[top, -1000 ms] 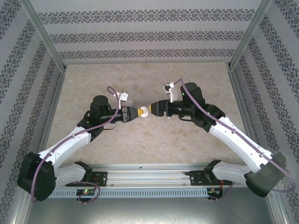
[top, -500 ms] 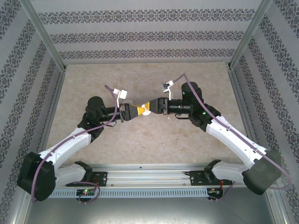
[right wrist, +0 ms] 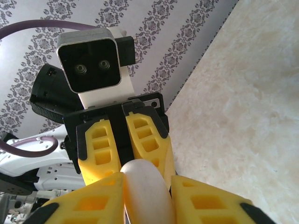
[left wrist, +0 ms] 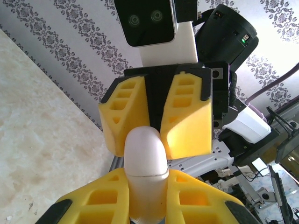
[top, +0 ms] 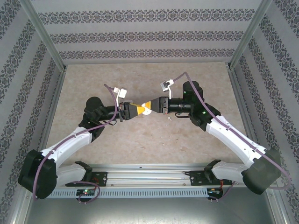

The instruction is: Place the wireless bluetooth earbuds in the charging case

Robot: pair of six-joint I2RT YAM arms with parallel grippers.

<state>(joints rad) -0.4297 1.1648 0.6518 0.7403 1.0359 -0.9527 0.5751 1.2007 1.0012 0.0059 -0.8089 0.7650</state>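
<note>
White speck [top: 170,117], possibly an earbud, lies on the surface [top: 140,144] just right of the charging case [left wrist: 145,154]. Left gripper [left wrist: 147,186] clamps the case's base; right gripper [left wrist: 150,140], beyond, pinches its cap. Risk: smooth shell slipping under opposed pull.

I've brought the right gripper [top: 148,104] in from just beside the charging case [left wrist: 145,154] and closed it on the free end.

No legible text, label, brand, number or sign anywhere. Shell of white oval plastic charging case [left wrist: 145,158] plain. Front of white boxy camera housing with dark lens window [right wrist: 93,60] unmarked. On grey-patterned wallpaper [top: 149,37] ornament only, no lettering.
</note>
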